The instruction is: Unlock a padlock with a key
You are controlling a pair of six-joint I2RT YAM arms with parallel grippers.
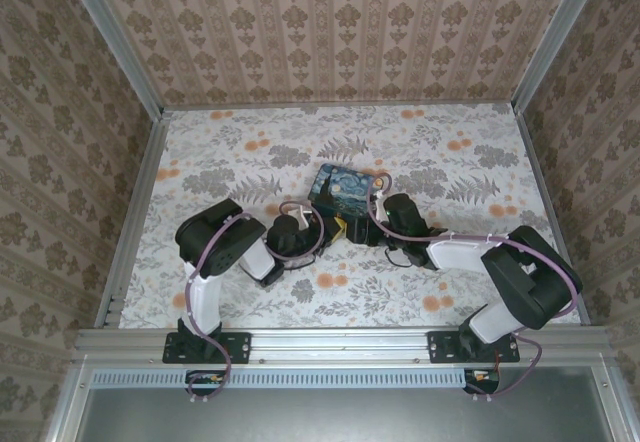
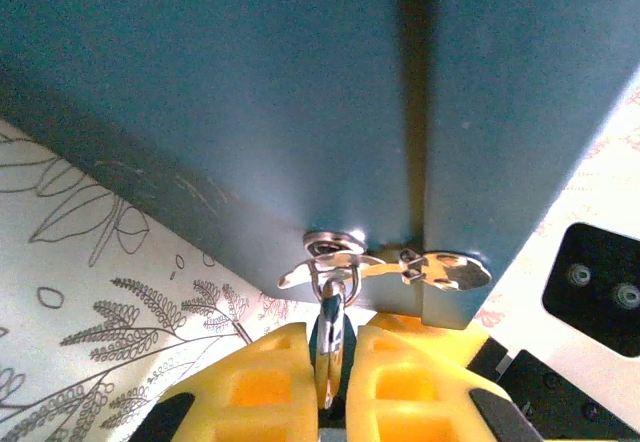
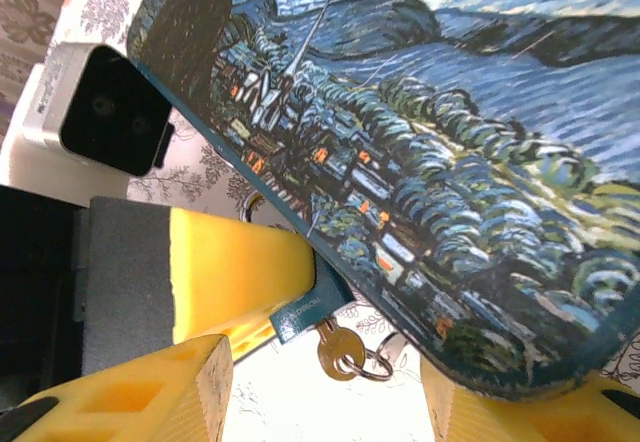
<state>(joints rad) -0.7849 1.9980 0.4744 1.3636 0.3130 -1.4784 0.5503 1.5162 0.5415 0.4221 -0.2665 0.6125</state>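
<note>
The padlock hangs at the clasp of the box. Its body is mostly hidden between the fingers of the left gripper, which clamp it. The right gripper is spread apart below the key, whose blade is hidden.

Tally: one night-sky box, one padlock, one key, one key ring, and two grippers, left gripper and right gripper.
</note>
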